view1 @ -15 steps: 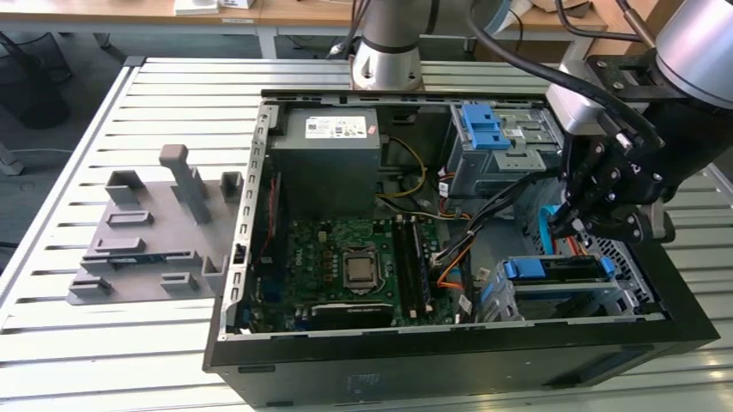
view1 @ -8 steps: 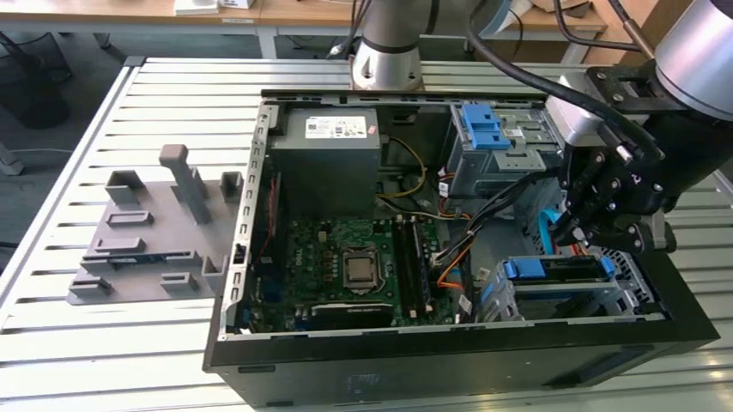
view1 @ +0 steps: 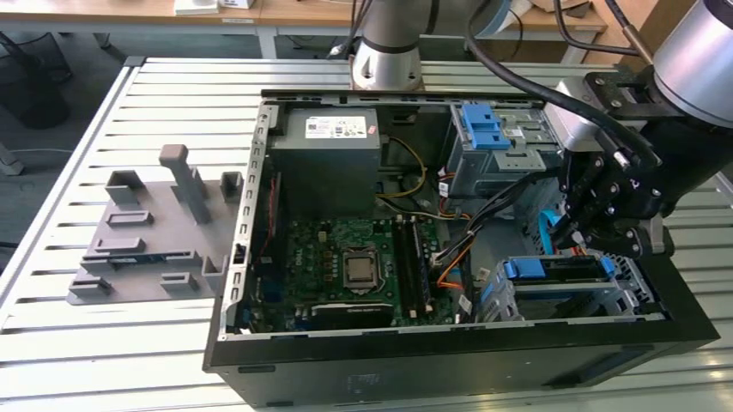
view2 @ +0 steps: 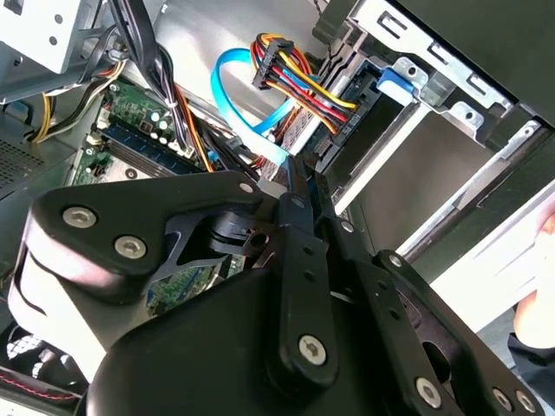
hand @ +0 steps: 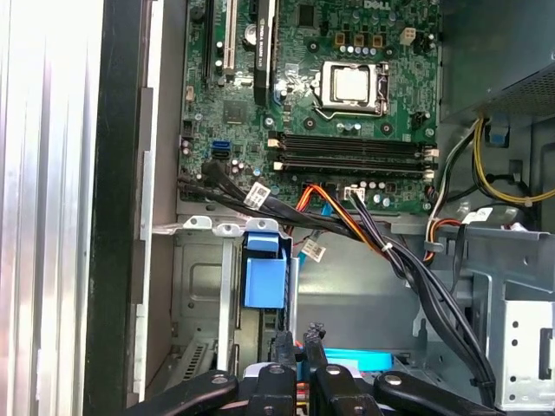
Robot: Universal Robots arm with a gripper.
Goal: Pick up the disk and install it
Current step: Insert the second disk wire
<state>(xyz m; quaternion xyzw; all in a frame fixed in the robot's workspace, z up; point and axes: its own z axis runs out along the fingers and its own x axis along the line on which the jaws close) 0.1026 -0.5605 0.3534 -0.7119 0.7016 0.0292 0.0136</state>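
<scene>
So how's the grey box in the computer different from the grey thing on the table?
The grey box sits inside the computer case; the grey rack lies outside on the table. The box has a white sticker; the rack looks bare. The box is one plain block; the rack is a flat base with posts sticking up. Both are grey.

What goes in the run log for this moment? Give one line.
gripper: inside computer case | position: over drive cage, by blue latch | nearby: light-blue data cable | grasp: cannot tell
</scene>
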